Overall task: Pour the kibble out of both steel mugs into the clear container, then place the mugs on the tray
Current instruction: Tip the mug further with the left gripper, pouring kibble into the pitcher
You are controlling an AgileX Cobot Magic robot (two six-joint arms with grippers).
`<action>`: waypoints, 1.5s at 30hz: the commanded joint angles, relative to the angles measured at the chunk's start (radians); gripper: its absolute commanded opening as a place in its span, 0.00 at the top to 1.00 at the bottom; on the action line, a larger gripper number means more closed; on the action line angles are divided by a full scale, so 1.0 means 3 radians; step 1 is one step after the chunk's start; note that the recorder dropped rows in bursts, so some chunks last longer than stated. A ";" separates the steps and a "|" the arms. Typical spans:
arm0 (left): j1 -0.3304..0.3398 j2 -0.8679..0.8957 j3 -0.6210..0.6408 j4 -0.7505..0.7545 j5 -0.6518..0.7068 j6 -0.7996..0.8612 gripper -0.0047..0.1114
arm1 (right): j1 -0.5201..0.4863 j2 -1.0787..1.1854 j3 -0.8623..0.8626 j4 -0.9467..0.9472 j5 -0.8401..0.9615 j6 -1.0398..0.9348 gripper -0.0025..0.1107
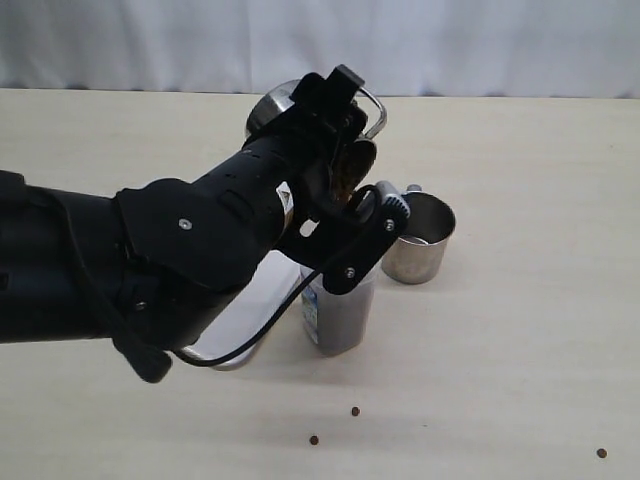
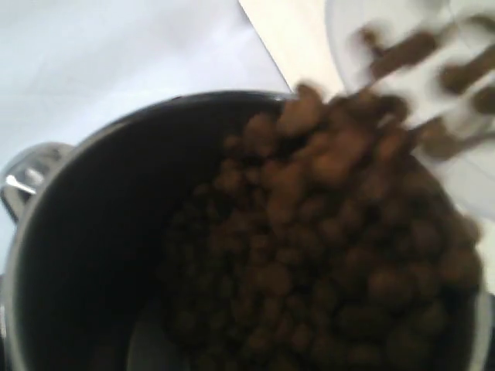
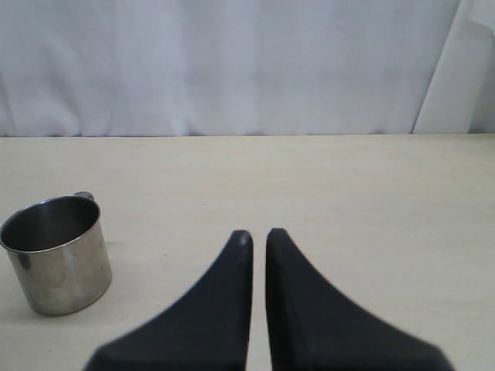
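The kibble [image 2: 325, 255], small matte brown pellets, spills from a shiny steel mug [image 1: 268, 112] tipped above the clear container [image 1: 338, 322] so it falls inside. The left end effector [image 1: 332, 118] grasps that mug. An empty mug [image 1: 417, 240] stands just beside the container, and the white tray [image 1: 270, 290] lies on its other side. The right end effector [image 3: 252, 255] is clenched on nothing.

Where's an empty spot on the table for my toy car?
Right of the standing mug the table is bare, also the back left by the curtain. The middle is crowded: black arm, tilted mug, clear container. Loose pellets dot the front.
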 commanded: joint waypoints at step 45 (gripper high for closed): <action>-0.0233 -0.0018 -0.0079 0.0036 0.0391 0.1342 0.96 | -0.0025 -0.0011 0.0013 0.0005 -0.0005 -0.0001 0.94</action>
